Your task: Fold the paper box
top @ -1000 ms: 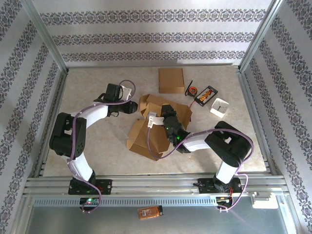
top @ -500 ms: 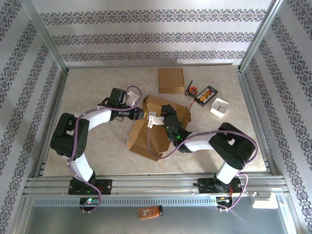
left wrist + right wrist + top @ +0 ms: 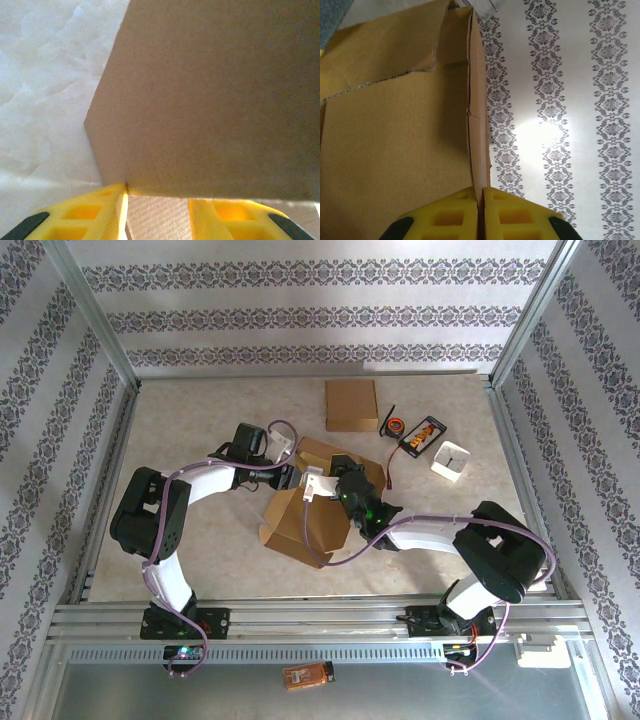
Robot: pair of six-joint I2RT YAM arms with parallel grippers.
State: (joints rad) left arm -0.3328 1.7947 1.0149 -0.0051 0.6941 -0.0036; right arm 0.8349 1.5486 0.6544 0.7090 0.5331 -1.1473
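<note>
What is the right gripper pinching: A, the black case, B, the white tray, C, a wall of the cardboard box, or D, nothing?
C: in the right wrist view the right gripper is closed on a thin upright wall of the cardboard box.

The right gripper pinches the box by a thin upright cardboard edge, with patterned wallpaper behind.

No legible text, label, brand or number in any view, markings on the small black tray and the orange packet too small to read, paper box faces plain brown cardboard.
</note>
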